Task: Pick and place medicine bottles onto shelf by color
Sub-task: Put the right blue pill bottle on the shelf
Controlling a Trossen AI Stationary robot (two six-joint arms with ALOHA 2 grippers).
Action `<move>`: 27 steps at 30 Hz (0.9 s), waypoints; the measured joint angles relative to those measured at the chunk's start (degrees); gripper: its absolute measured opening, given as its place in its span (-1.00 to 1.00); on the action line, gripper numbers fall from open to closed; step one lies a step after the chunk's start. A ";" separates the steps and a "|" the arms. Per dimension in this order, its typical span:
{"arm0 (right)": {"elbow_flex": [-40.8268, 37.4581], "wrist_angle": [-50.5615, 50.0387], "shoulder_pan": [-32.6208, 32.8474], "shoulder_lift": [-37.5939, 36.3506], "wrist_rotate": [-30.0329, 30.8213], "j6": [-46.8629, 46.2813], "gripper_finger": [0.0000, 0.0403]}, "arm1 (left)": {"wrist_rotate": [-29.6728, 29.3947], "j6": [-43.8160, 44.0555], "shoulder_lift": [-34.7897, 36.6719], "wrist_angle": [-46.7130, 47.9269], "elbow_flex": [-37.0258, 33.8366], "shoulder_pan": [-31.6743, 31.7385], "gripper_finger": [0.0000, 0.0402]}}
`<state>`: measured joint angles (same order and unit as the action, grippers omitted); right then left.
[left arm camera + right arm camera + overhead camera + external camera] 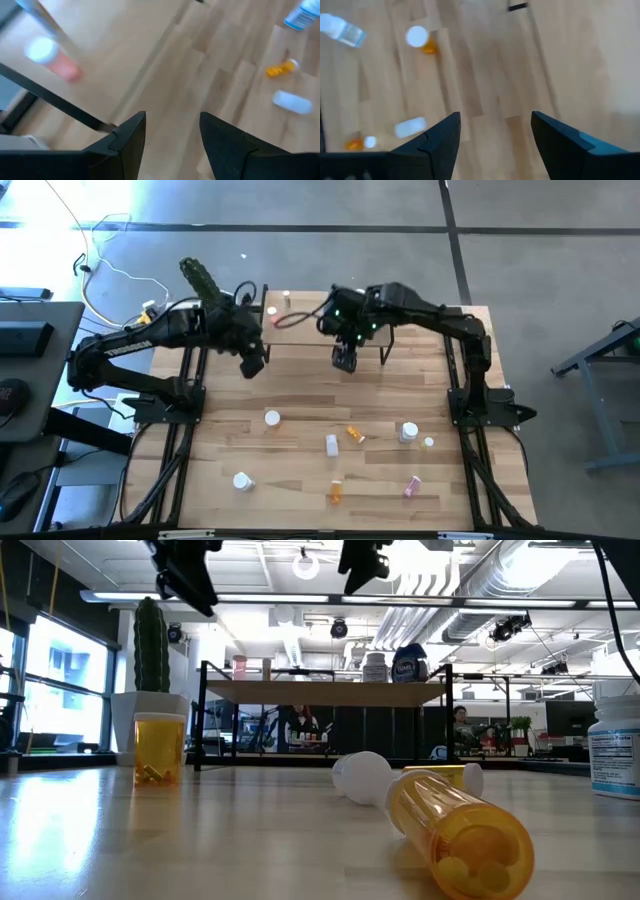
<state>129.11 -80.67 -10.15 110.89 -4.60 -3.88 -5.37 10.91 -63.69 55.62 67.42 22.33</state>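
Now both tools aloft, empty. Left tool (254, 366) fingers apart, just off shelf (300, 330) left end. Right tool (345, 360) fingers apart, at shelf front edge. Medicine bottles (333, 444) scattered on desk (300, 390) well below tools; few on shelf.

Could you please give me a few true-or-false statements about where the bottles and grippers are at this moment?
1. Both grippers are empty. True: the left gripper and the right gripper each show open fingers with nothing between them.
2. All bottles already stand on the shelf. False: several still sit or lie on the table, including an orange bottle and a pink bottle.
3. The nearest orange bottle in the low view stands upright. False: that orange bottle lies on its side.
4. A cactus stands behind an upright orange jar in the low view. True.
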 joint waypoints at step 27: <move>-4.04 -9.26 22.40 -0.09 13.14 -26.25 0.16 | -3.00 7.09 9.28 -0.53 -10.73 -20.86 -0.13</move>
<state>125.07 -89.93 12.24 110.80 8.54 -30.13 -8.36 18.00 -54.41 55.09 56.69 1.47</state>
